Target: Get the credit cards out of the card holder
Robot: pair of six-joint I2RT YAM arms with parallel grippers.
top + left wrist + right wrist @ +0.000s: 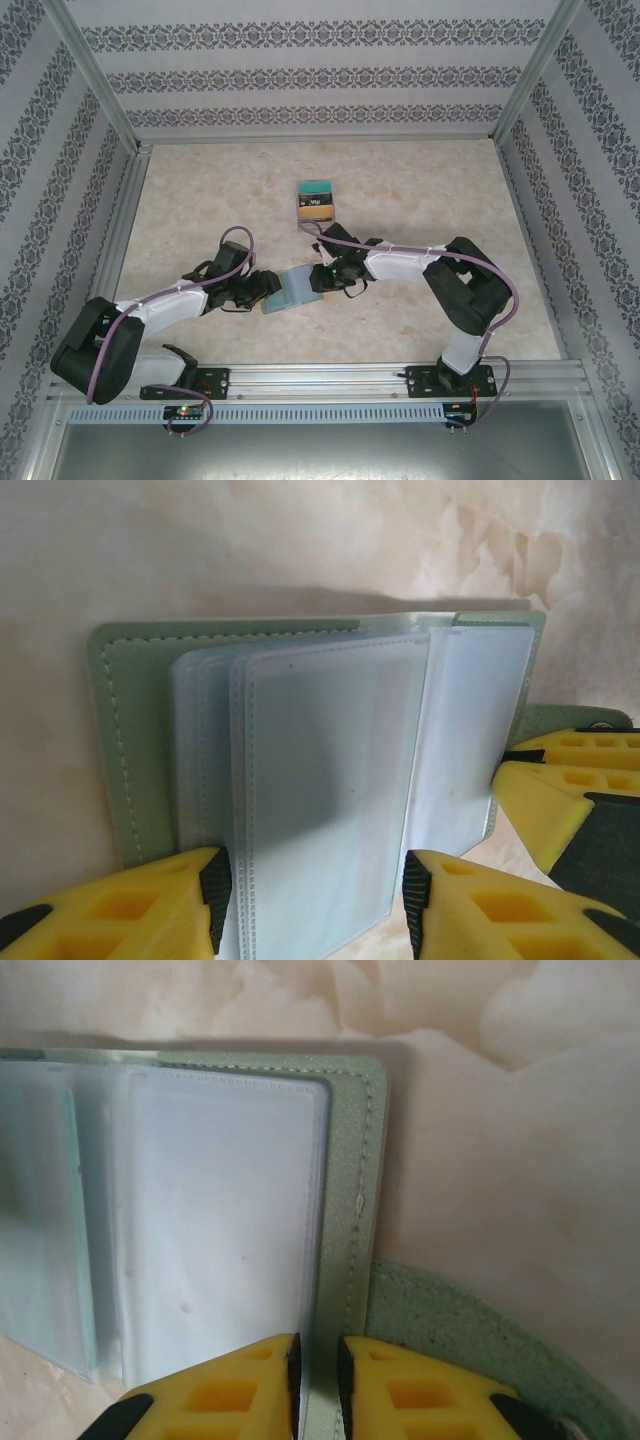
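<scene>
right gripper [318, 1380]: jaws almost together, pinching the right edge of the one card holder [292, 290], just beside its single green tab [480, 1340]. left gripper [315, 905]: jaws apart, straddling the clear pocket leaves [320, 780] at the card holder's left side; whether the pads clamp them cannot be told. the card holder lies open and flat on the table [200, 200], near its centre and between the two grippers, green cover down, several leaves fanned on top; their exact count is unclear. credit cards [315, 200]: three made out, one teal, one black with pale print and one orange-brown, overlapping in one small pile, the teal farthest. the pile lies beyond the card holder, well apart from it.
</scene>
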